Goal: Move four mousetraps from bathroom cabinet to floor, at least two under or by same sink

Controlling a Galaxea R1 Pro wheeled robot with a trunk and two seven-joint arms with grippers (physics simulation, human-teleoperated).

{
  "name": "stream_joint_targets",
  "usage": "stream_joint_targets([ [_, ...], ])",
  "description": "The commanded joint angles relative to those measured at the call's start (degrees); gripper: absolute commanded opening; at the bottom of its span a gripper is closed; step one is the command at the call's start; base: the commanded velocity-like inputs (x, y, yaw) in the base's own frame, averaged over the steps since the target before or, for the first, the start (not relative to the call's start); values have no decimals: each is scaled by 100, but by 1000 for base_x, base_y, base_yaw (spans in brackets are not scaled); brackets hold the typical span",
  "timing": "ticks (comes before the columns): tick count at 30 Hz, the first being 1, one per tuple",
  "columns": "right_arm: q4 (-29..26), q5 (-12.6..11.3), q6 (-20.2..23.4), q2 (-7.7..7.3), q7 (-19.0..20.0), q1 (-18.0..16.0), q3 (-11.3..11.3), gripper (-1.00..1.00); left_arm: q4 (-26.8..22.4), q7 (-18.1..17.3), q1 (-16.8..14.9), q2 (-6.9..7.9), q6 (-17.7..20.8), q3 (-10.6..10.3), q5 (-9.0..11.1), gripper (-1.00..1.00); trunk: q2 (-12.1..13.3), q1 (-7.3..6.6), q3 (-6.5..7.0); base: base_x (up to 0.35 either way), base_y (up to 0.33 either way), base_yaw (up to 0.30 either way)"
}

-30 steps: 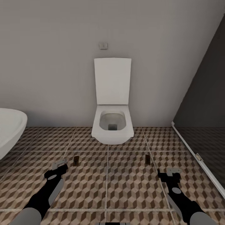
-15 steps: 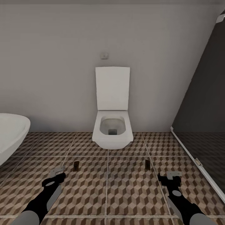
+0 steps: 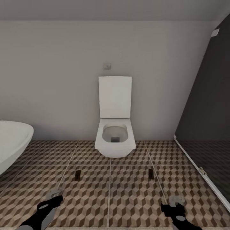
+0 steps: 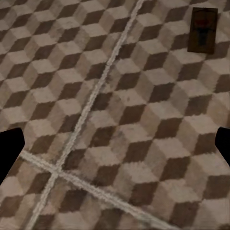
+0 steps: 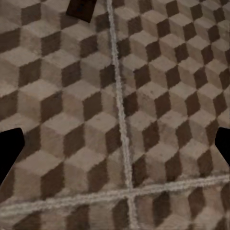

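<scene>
Head view: both arms are cut off by the lower edge, so only the left gripper [image 3: 52,195] and the right gripper [image 3: 176,202] with short stretches of forearm are seen. A white sink [image 3: 12,140] is cropped at the left edge, and a dark glass shower screen [image 3: 204,127] is cropped at the right.

Two mousetraps lie flat on the bathroom floor [image 3: 127,191], apart from each other: the left mousetrap [image 3: 77,175] ahead of the left gripper, the right mousetrap [image 3: 150,173] ahead of the right gripper. Both sit in front of the white toilet [image 3: 115,140], one to either side of it. At this range their metal parts cannot be made out. The toilet lid stands raised against the wall; the bowl shows only a dark drain opening.

Left wrist view: the left mousetrap [image 4: 202,30] rests on the tiles near a frame corner, blurred. The two dark fingers [image 4: 9,153] stand at opposite frame edges — spread wide, nothing between them but floor.

Right wrist view: the right mousetrap [image 5: 82,8] is clipped by the frame edge. The fingers [image 5: 9,148] are likewise spread wide and grasp nothing.
</scene>
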Motion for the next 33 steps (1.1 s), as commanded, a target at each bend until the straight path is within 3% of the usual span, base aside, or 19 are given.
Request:
stream_joint_targets([
  [1, 261, -55, -24, 50, 63, 3, 49, 100, 249, -103, -3, 11, -141, -50, 55, 100, 0, -4, 18, 0, 0, 0],
  [7, 846, -53, -77, 184, 212, 56, 46, 100, 1094, -421, -3, 16, -420, -44, 61, 100, 8, -19, 151, 0, 0, 0],
  [18, 1011, -45, -164, 233, 259, 439, 46, 100, 2021, -652, 64, 22, -983, -41, 64, 100, 22, -48, 395, 0, 0, 0],
  [33, 1020, -24, -202, 244, 254, 620, 60, 100, 2148, -1000, 459, 49, -1301, -41, 64, 100, 42, -86, 727, 0, 0, 0],
])
